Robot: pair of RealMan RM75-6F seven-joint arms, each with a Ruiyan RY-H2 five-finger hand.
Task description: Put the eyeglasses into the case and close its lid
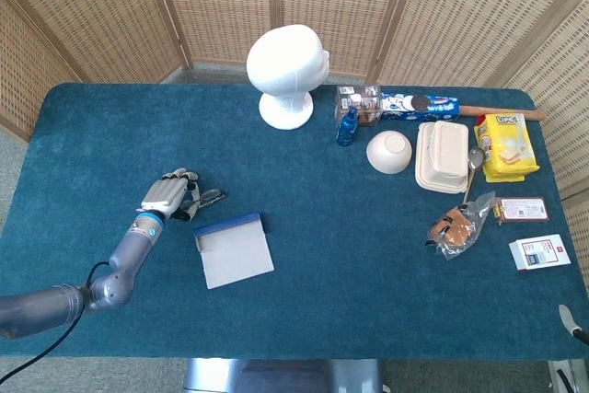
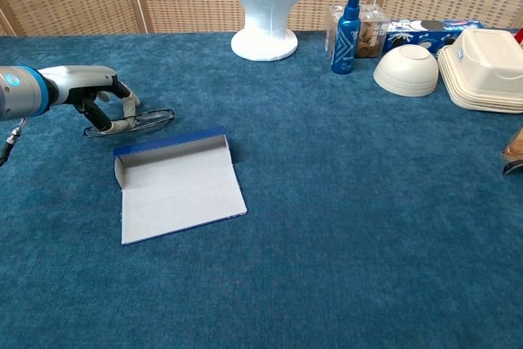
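Observation:
The eyeglasses (image 1: 209, 197) (image 2: 145, 120) are dark and thin-framed, sitting left of the table's middle, just behind the case. My left hand (image 1: 168, 194) (image 2: 100, 96) grips them near the middle, fingers curled around the frame. The case (image 1: 236, 251) (image 2: 177, 187) lies flat and open, with a grey-white inside and a blue rim, a little right of and nearer than the hand. Only a grey tip of my right hand (image 1: 570, 320) shows at the head view's bottom right edge, too little to read its fingers.
A white foam head (image 1: 286, 73) stands at the back centre. A blue bottle (image 1: 347, 126), a bowl (image 1: 388, 152), a lidded food box (image 1: 442, 156), snack packs (image 1: 504, 145) and small boxes (image 1: 538, 252) crowd the right side. The table (image 1: 350, 255) has a blue cloth.

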